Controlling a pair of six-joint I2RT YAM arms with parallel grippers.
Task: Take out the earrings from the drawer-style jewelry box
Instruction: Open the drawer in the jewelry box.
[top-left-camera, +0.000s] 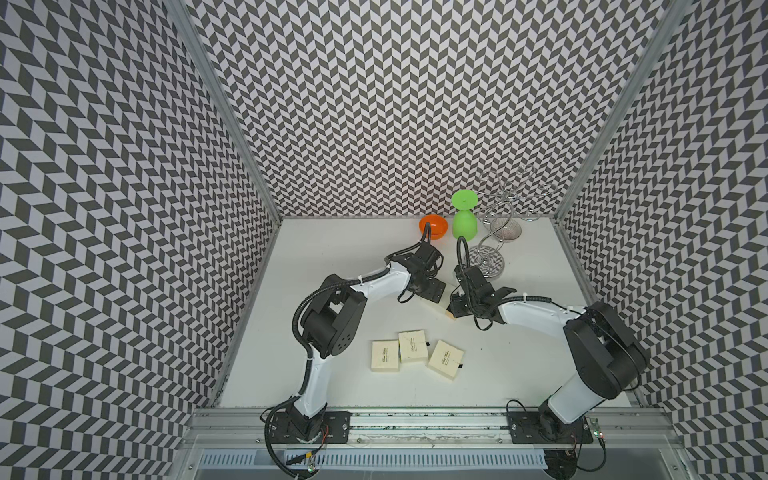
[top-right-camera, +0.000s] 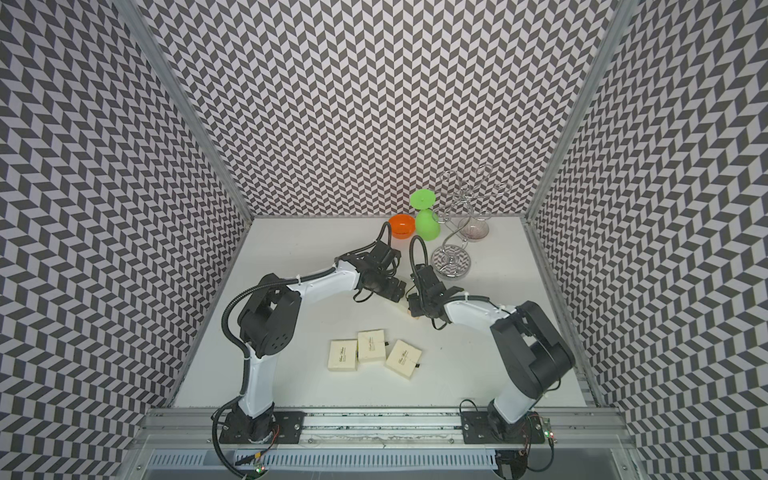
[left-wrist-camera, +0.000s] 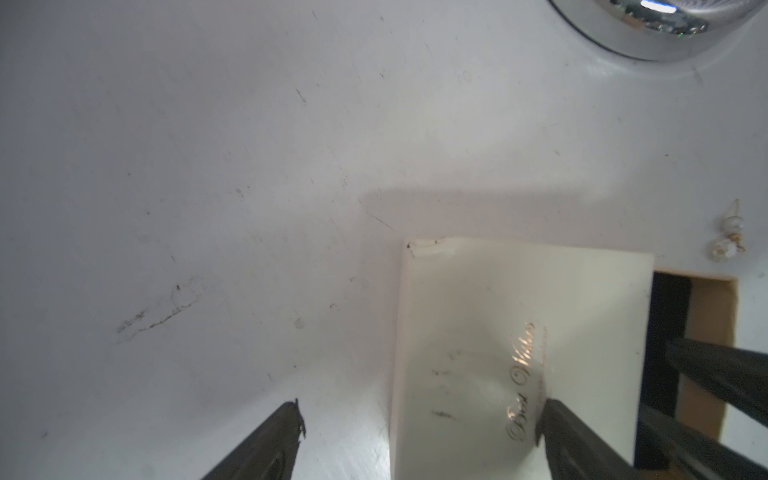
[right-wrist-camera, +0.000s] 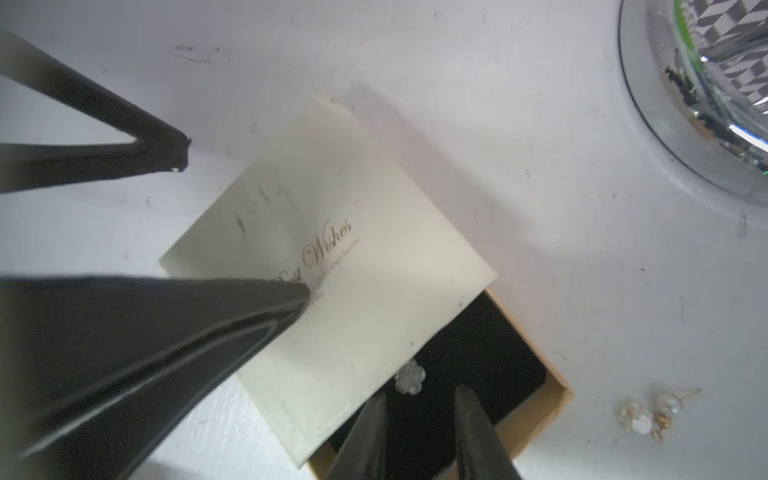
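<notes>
The flower earring (right-wrist-camera: 410, 382) (light, slick, probably fragile) lies in the open drawer (right-wrist-camera: 490, 353); pinch its rim. Right gripper (right-wrist-camera: 419, 395) hovers part-open, empty; left gripper (left-wrist-camera: 417, 419) gapes wide, empty.

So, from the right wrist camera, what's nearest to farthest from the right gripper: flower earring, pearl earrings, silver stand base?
1. flower earring, in the drawer, just ahead of the right gripper.
2. pearl earrings, on the table beside the drawer.
3. silver stand base, across the table.

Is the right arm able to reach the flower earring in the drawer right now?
Probably yes: the drawer is pulled out, the flower earring lies uncovered on its black lining, and the right gripper hangs close by, jaws apart.
</notes>
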